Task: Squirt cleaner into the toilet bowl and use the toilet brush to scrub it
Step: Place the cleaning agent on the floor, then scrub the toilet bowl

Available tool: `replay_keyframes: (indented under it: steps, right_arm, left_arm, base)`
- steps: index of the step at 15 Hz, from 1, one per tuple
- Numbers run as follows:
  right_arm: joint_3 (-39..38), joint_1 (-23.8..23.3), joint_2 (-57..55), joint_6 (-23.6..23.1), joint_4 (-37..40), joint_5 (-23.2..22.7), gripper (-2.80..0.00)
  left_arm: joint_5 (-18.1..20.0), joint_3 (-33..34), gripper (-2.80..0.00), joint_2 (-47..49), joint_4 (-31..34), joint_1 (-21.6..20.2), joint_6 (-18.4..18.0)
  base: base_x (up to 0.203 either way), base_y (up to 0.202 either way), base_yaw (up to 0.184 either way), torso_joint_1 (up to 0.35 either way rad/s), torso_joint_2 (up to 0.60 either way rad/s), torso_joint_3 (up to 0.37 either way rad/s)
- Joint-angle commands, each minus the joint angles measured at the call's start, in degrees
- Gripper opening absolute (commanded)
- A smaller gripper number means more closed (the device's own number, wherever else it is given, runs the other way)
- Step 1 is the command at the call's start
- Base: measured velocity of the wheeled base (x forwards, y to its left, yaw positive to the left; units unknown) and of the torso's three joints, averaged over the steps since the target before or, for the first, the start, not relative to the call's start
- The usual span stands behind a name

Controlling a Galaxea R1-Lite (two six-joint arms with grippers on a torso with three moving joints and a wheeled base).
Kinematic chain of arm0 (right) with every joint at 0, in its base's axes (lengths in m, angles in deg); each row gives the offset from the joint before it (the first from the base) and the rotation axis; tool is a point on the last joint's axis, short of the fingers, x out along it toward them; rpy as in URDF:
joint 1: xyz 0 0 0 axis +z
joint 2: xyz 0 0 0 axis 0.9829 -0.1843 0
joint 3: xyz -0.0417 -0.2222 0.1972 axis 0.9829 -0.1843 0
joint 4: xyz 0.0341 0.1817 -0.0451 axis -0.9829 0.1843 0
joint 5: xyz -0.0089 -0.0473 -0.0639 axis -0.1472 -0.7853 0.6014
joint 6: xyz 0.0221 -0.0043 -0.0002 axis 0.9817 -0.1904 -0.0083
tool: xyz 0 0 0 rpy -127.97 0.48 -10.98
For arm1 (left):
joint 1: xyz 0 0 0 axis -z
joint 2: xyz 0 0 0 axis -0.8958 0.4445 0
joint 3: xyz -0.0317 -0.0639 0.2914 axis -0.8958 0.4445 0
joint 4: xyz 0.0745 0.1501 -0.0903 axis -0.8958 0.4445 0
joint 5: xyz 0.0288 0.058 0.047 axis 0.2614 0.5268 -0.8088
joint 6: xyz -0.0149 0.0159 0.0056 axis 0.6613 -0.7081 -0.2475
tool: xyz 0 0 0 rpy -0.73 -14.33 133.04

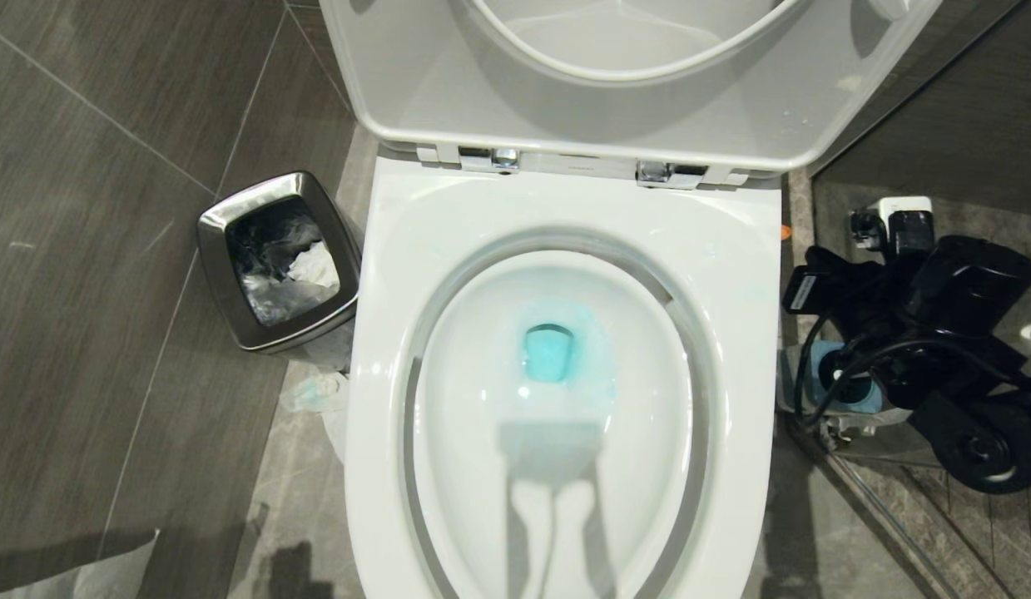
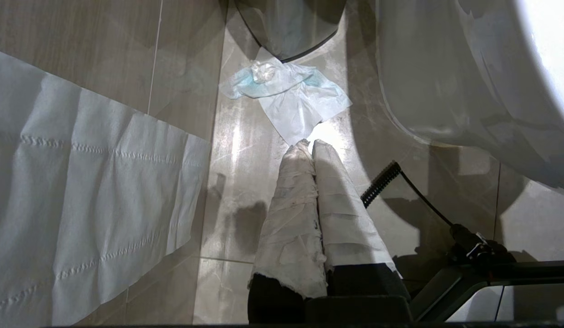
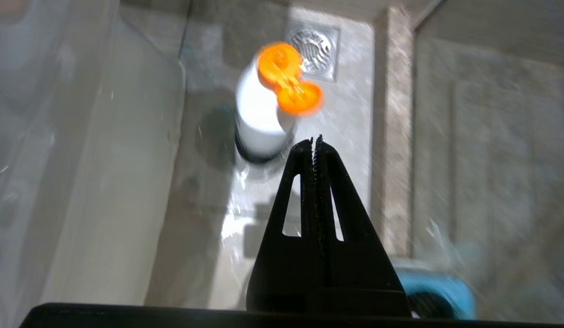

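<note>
The right gripper (image 3: 314,139) is hanging with its two black toothed fingers (image 3: 304,191) pressed flat together, clamped on nothing. Just beyond its tips, apart from them, a white bottle (image 3: 259,118) with an orange flip cap (image 3: 288,84) is standing on the floor; the cap is hinged open, and the bottle is showing only as a blur. Further past the bottle, a square metal floor drain (image 3: 314,49) is sitting in the pale tile. Close behind the gripper, down by its base, the blue top of the brush holder (image 3: 429,291) is peeking out. In the head view the right arm (image 1: 939,333) is reaching down to the floor on the right of the toilet bowl (image 1: 565,399), with the blue brush holder half hidden beneath its cables.

The left gripper (image 2: 309,143) is pointing at the floor, its two paper-wrapped fingers (image 2: 291,200) touching along their length and gripping nothing. Just ahead of its tips a crumpled, blue-stained tissue (image 2: 286,93) is lying on the tile, and beyond that the foot of the steel waste bin (image 2: 291,27) is showing. A long sheet of toilet paper (image 2: 81,200) is hanging down by the wall well off to one side of the gripper, and the bowl's white outer wall is curving past on the other.

The bowl is standing with seat and lid raised. Turquoise cleaner (image 1: 552,353) is tinting the water at its bottom, with pale blue foam ringing the pool.
</note>
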Motion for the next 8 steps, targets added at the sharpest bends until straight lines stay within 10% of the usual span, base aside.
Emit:
replay_keyframes:
  steps: [1, 8]
  right_arm:
    - [-4.3, -0.6, 9.4, -0.1, 2.1, 0.5, -2.80]
    - [-10.4, -3.6, 28.0, -2.4, 9.8, 2.4, -2.80]
  left_arm:
    - [0.0, 0.1, -2.80, 0.0, 0.0, 0.0, 0.0]
    - [0.0, 0.1, -2.80, 0.0, 0.0, 0.0, 0.0]
  base:
    - [0.000, 0.000, 0.000, 0.000, 0.00, 0.000]
    - [0.000, 0.000, 0.000, 0.000, 0.00, 0.000]
